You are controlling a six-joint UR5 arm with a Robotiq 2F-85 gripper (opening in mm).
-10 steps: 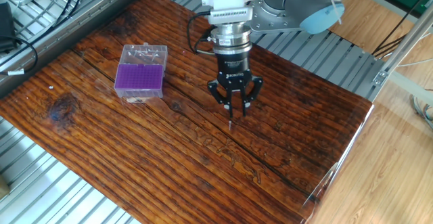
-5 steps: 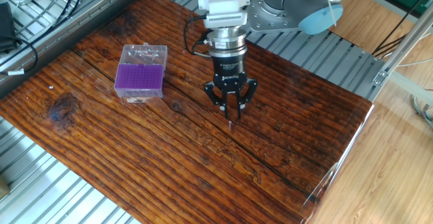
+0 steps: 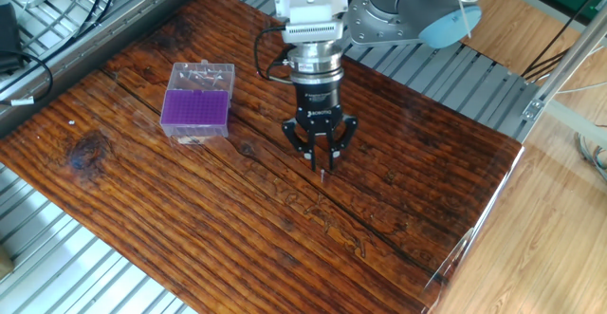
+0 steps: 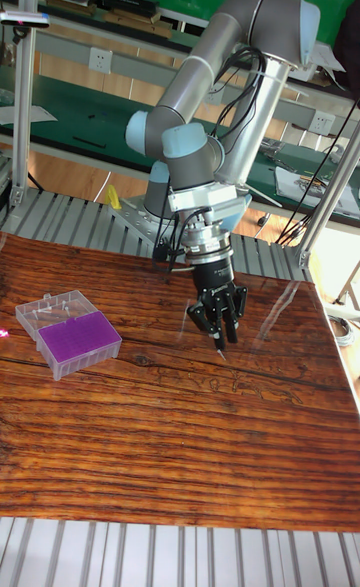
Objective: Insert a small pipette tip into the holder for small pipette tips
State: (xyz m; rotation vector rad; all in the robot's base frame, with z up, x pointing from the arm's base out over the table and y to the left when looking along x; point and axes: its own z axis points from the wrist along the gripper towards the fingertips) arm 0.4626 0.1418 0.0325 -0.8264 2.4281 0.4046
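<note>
A lab: benches with wall sockets (image 4: 98, 59), cables (image 3: 90, 1), aluminium framing (image 4: 22, 107).

- Your pincer (image 4: 219, 341) hangs above the wooden bench (image 4: 180, 447), fingers open above a small pipette tip (image 4: 220, 350).
- The holder for small pipette tips (image 4: 78, 339) sits well apart, lid open.

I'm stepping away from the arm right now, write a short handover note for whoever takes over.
End effector: fingers open above a small pipette tip on the wooden table, not touching it.
Holder for small pipette tips: on the table off to one side of the end effector, lid open, purple grid exposed; nothing blocks the way between them.
Done: end effector brought close to the tip.
Left: pick up the tip, carry it over the holder, line it up with a hole, lower it in, release.
</note>
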